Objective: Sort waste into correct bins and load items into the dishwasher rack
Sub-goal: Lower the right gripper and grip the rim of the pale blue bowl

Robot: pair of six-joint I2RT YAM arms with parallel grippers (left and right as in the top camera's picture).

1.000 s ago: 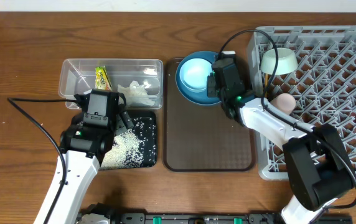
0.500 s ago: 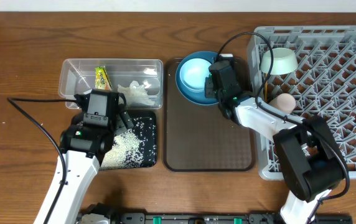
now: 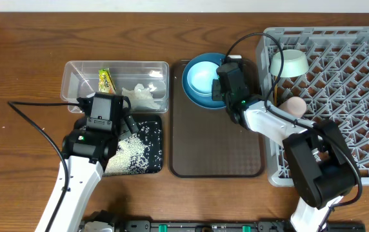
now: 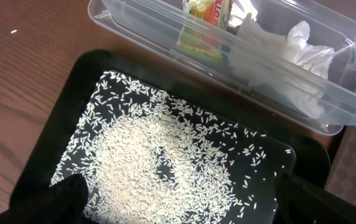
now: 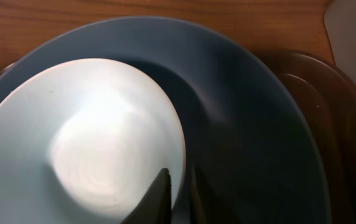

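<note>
Two bowls, a light blue bowl point(image 3: 202, 77) and a mint-green bowl point(image 3: 289, 63), one plate point(image 3: 196, 99), one pink cup point(image 3: 294, 105), one rack point(image 3: 352, 96), one clear container point(image 3: 75, 75), one black tray point(image 4: 277, 174), one brown tray point(image 3: 217, 142), one wrapper point(image 3: 106, 80), one tissue point(image 3: 140, 95), rice grains point(image 3: 129, 152) past counting.

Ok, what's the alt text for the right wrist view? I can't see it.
The right gripper pinches the rim of the light blue bowl at bottom centre, one finger inside and one outside. The bowl sits in the dark blue plate, with the brown tray at right and the wood table along the top.
</note>
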